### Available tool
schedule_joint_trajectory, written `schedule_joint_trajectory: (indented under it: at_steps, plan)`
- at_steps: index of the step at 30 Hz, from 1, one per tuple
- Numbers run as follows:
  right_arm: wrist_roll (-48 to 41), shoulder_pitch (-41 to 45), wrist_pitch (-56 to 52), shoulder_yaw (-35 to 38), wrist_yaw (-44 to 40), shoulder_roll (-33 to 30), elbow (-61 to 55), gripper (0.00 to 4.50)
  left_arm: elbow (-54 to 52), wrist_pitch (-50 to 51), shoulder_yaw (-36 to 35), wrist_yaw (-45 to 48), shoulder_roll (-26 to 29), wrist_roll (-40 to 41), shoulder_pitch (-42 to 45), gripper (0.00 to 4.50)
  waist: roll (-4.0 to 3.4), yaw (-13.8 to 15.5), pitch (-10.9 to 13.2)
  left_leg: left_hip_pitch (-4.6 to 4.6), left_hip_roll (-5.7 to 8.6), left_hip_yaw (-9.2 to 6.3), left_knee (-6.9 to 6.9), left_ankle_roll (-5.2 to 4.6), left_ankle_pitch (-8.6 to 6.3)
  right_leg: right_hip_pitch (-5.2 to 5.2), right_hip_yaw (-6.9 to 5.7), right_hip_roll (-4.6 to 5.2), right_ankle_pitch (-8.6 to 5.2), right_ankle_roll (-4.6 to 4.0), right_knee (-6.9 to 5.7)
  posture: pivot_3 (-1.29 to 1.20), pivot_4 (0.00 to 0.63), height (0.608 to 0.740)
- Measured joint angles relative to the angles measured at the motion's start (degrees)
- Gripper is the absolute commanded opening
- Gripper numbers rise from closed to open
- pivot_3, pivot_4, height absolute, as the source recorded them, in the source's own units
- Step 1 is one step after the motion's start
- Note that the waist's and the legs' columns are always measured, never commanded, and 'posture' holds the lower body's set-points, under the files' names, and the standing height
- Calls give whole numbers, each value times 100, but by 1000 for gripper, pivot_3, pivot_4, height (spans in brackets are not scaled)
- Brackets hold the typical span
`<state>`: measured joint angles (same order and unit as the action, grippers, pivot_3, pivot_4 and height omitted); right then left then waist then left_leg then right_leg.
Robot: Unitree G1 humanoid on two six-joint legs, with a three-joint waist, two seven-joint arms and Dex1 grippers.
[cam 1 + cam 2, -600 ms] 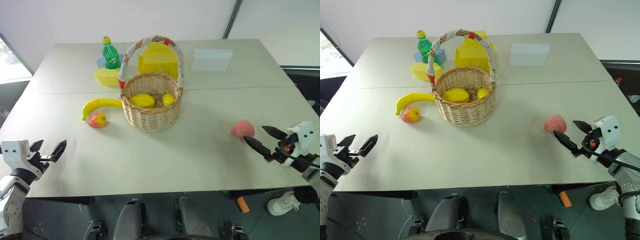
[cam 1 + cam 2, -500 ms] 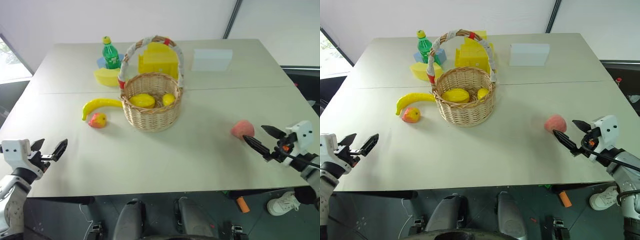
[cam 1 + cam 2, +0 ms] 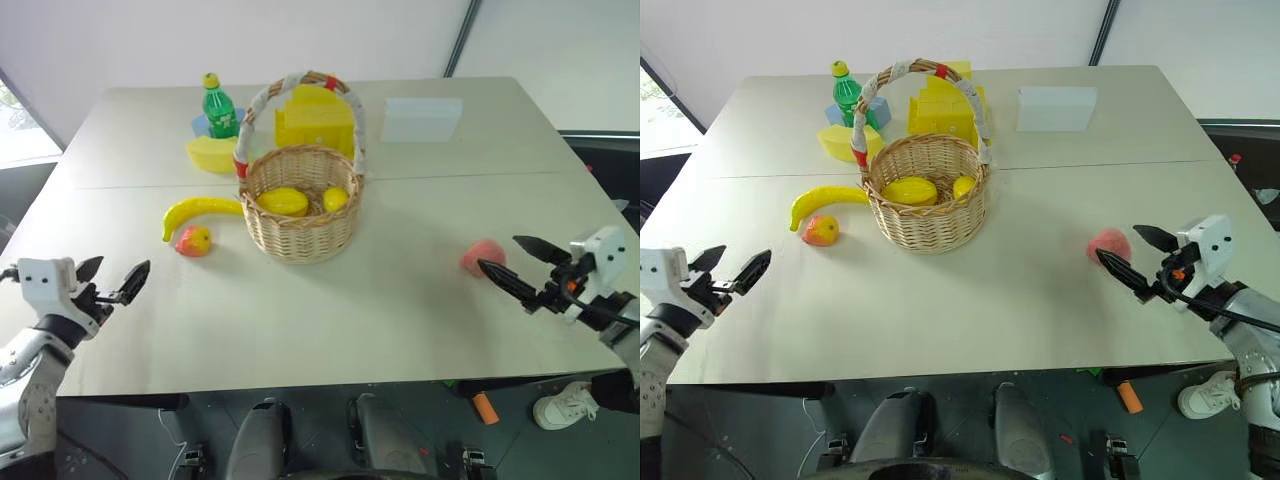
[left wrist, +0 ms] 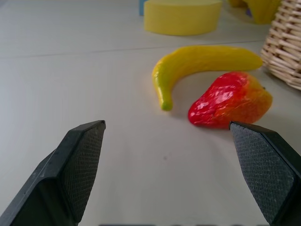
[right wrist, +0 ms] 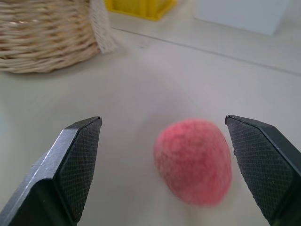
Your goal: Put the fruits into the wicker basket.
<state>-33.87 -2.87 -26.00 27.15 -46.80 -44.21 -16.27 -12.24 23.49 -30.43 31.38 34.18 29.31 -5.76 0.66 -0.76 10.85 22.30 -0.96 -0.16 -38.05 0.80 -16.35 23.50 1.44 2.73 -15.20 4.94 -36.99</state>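
Observation:
The wicker basket (image 3: 303, 228) stands mid-table with two yellow lemon-like fruits (image 3: 285, 201) inside. To its left lie a banana (image 3: 200, 212) and a red-yellow apple (image 3: 194, 241). A pink peach (image 3: 482, 257) rests near the table's right side. My right gripper (image 3: 500, 253) is open, and the peach (image 5: 194, 160) lies just ahead of its fingertips, untouched. My left gripper (image 3: 115, 275) is open and empty near the front left edge, facing the apple (image 4: 230, 100) and banana (image 4: 202, 61) from some way off.
Behind the basket stand a green bottle (image 3: 220, 105), a yellow half-round block (image 3: 212, 153), a yellow boxy container (image 3: 315, 118) and a white box (image 3: 422, 118). The table's front edge (image 3: 320, 375) runs just below both grippers.
My left gripper has moved a little forward and to the right, toward the apple. My right gripper has shifted slightly up, forward and to the left. The fruits and basket have stayed put.

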Motion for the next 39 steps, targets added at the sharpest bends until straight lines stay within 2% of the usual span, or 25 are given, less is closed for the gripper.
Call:
schedule_joint_trajectory:
  at_steps: [5,11,17,23,27,32,33,37,39]
  plan:
    - [-356,252,-382,-466,-147,-107,-837,4378,-25,38,504,316,615,-315,204,4500,1,-2,1,0,0,-2,0,0,0,1,0,-5,0,-1,0,0,150,740]
    - [-577,1402,-745,-1912,14,186,-1851,4378,290,254,1401,781,1296,-733,1109,4500,0,-3,1,0,1,-2,-2,0,0,4,-1,-6,0,0,-4,0,150,740]
    - [-463,1868,-770,-2626,142,485,-1983,4378,1061,409,2221,930,1309,-1216,1953,4500,11,23,6,16,6,-6,-2,-3,-1,12,-5,-1,2,4,-1,0,150,740]
    - [-215,1985,-630,-2904,145,596,-1887,4378,1678,422,2809,1060,1201,-1628,2789,4500,13,-2,6,14,5,-4,-5,-3,-1,13,-5,-5,2,4,-5,0,150,740]
    - [-91,1992,-572,-2983,146,667,-1862,4378,1934,363,3178,1219,1052,-1802,3023,4500,14,-5,6,14,5,-4,-5,-3,-1,16,-5,-6,2,5,-9,0,150,740]
    - [1,1998,-566,-3020,170,711,-1856,4378,2232,358,3266,1227,1001,-1993,3173,4500,14,0,6,14,5,-4,-7,-3,-1,16,-5,-6,3,5,-10,0,150,740]
    - [8,1999,-565,-3020,175,715,-1856,4500,2261,359,3274,1226,999,-2023,3183,3938,14,1,6,14,5,-4,-7,-3,-1,16,-5,-7,3,5,-10,0,150,740]
    - [73,2047,-565,-3032,199,743,-1849,4500,2263,352,3246,1194,952,-2084,3187,2329,14,2,6,14,5,-4,-8,-3,-1,15,-5,-5,3,5,-12,0,150,740]
    - [112,2112,-564,-3041,202,778,-1838,4500,2256,352,3233,1181,953,-2112,3171,2329,14,-2,6,14,4,-4,-8,-3,-1,16,-5,-6,3,5,-13,0,150,740]
